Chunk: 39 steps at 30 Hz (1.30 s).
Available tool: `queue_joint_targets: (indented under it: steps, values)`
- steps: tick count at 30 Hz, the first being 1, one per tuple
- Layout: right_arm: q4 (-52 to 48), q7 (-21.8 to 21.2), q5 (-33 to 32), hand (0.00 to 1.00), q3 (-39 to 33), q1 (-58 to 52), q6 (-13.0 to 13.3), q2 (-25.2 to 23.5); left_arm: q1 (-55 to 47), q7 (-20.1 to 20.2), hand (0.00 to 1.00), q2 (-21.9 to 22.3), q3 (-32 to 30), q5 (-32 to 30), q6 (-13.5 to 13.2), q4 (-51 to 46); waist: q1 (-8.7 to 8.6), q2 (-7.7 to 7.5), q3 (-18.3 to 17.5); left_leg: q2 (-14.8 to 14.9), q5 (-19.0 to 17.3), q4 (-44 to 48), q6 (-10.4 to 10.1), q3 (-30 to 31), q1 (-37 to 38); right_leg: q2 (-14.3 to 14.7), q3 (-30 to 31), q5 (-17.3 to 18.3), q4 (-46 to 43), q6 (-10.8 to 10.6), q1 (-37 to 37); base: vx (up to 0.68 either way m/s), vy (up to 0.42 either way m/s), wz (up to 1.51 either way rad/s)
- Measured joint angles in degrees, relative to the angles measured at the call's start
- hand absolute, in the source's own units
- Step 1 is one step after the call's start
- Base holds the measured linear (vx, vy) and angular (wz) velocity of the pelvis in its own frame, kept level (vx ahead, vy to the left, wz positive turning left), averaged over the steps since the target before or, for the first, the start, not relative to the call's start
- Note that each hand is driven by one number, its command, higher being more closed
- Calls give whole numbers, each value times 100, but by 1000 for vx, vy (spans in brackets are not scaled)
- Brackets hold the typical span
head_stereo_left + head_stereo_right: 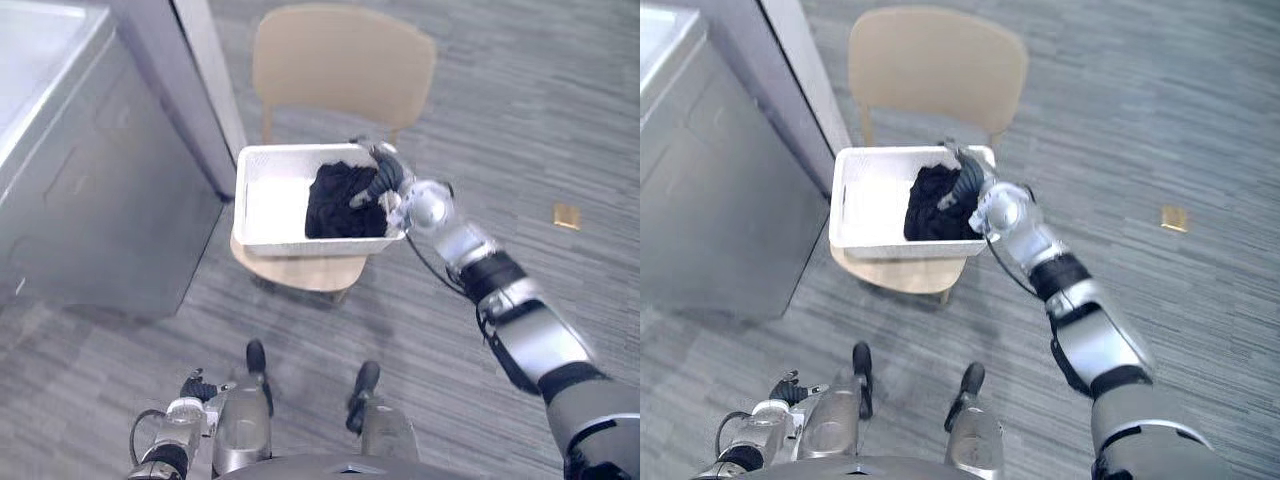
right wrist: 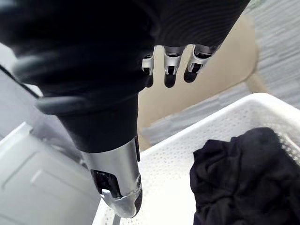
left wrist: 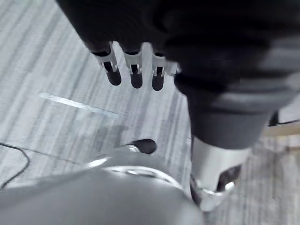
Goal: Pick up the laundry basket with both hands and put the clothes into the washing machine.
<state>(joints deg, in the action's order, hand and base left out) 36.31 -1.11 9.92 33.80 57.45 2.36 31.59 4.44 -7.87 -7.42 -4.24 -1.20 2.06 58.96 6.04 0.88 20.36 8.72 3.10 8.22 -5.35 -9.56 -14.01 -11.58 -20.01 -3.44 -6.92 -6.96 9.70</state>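
Observation:
A white perforated laundry basket (image 1: 262,195) rests on the seat of a wooden chair (image 1: 340,70). Dark clothes (image 1: 338,205) lie bunched in its right half. My right hand (image 1: 385,178) hovers over the basket's far right corner, just above the clothes, open and holding nothing. In the right wrist view its fingers (image 2: 171,75) hang relaxed in the air above the basket (image 2: 173,168) and the clothes (image 2: 243,178). My left hand (image 1: 197,388) hangs low at my side, far from the basket, fingers (image 3: 136,75) relaxed over the floor. The grey washing machine (image 1: 90,200) stands left of the chair.
A grey upright panel (image 1: 190,80) rises between the washing machine and the chair, close to the basket's left end. A small tan tag (image 1: 567,215) lies on the grey plank floor at the right. Open floor spreads in front of the chair.

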Motion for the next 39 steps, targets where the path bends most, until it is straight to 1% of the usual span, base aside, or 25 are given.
queue_joint_targets:
  steps: [2, 4, 7, 8, 13, 15, 18, 19, 20, 22, 25, 28, 29, 33, 34, 35, 39]
  values:
    - [318, -11, 180, 0, 290, 418, 9, 45, 70, -65, 0, -11, 11, 72, -6, -80, 66, -3, 144, -4, 9, 116, 13, 137, -251, 1, -116, -35, 20, 7, 100, -50, 43, 25]
    - [560, -16, 364, 0, 441, 750, 2, 59, 110, -145, 0, -31, 34, 236, -76, -214, 218, -40, 392, -3, 10, 193, 15, 200, -377, 4, -166, -52, 21, 18, 151, -53, 30, 16]
    - [766, -14, 610, 0, 581, 1058, 11, 73, 178, -242, 0, -73, 32, 347, -98, -220, 229, -63, 501, -7, 25, 301, 38, 331, -676, 11, -281, -88, 28, 33, 312, -45, 22, 13]
    - [821, -8, 753, 0, 624, 1137, 3, 190, 240, -315, 0, -70, 41, 404, -103, -224, 313, -61, 626, -5, 25, 346, 40, 346, -742, 13, -286, -105, 29, 34, 349, -38, 15, 7]
    - [1218, 35, 1078, 0, 603, 1147, -44, 328, 289, -449, 0, -74, 113, 502, -101, -224, 365, -84, 750, 4, 28, 488, 48, 508, -1040, 42, -426, -127, 31, 44, 473, -37, 6, 11]
    - [1286, 50, 1079, 0, 577, 1142, -107, 346, 295, -472, 0, -104, 229, 554, -103, -226, 423, -84, 765, 22, 27, 523, 48, 535, -1143, 63, -440, -133, 29, 53, 545, -43, -7, 1]
    - [1500, 78, 1085, 0, 384, 1073, -138, 348, 346, -517, 0, -113, 273, 565, -102, -225, 459, -82, 776, 41, 31, 590, 46, 642, -1333, 98, -520, -141, 28, 64, 637, -37, -9, 7]
    - [1617, 97, 1123, 0, 375, 1054, -144, 348, 362, -530, 0, -113, 284, 576, -101, -223, 469, -82, 781, 41, 32, 599, 46, 666, -1357, 100, -547, -140, 28, 64, 641, -27, -3, 13]
    - [1733, 100, 1296, 0, 367, 1015, -166, 359, 382, -557, 0, -114, 326, 612, -101, -224, 502, -79, 782, 40, 30, 635, 48, 684, -1406, 100, -564, -140, 29, 64, 657, -12, 3, 7]
    - [1840, 108, 1306, 0, 311, 993, -159, 358, 411, -564, 0, -113, 346, 615, -102, -226, 517, -79, 783, 36, 28, 658, 51, 713, -1465, 100, -584, -140, 29, 64, 688, -16, 11, 5]
    - [2079, 177, 1307, 0, -13, 972, -254, 369, 520, -568, 0, -143, 491, 680, -101, -232, 601, -70, 789, 32, 54, 671, 64, 754, -1663, 103, -608, -152, 15, 80, 868, -8, 5, 1]
    - [2355, 291, 1305, 0, -187, 958, -288, 376, 537, -569, 0, -145, 554, 795, -117, -398, 640, -50, 873, 22, 76, 668, 67, 796, -1756, 102, -654, -152, 15, 80, 928, -1, 2, 4]
    - [2379, 312, 1301, 0, -323, 959, -316, 380, 542, -571, 0, -144, 561, 850, -127, -434, 650, -48, 876, 19, 90, 666, 71, 801, -1831, 101, -661, -157, 13, 86, 998, 0, 0, 0]
    - [2515, 420, 1294, 0, -417, 960, -358, 398, 561, -580, 0, -125, 662, 995, -129, -443, 660, -27, 898, 8, 100, 665, 72, 840, -1958, 101, -718, -163, 24, 88, 1093, 17, 1, 3]
    - [2556, 443, 1291, 0, -558, 962, -377, 414, 571, -582, 0, -123, 672, 1001, -134, -469, 679, -14, 905, 5, 102, 665, 72, 856, -2023, 101, -736, -163, 25, 88, 1141, 16, 4, 8]
    - [2555, 515, 1291, 0, -598, 963, -379, 506, 592, -586, 0, -101, 688, 1004, -134, -520, 696, 29, 928, -10, 116, 666, 75, 907, -2099, 100, -780, -163, 28, 88, 1187, 12, 6, 7]
    - [2559, 549, 1284, 0, -757, 988, -388, 552, 621, -635, 0, -74, 708, 1007, -146, -612, 748, 51, 940, -16, 132, 662, 74, 946, -2251, 101, -825, -163, 38, 88, 1302, 12, 4, 3]
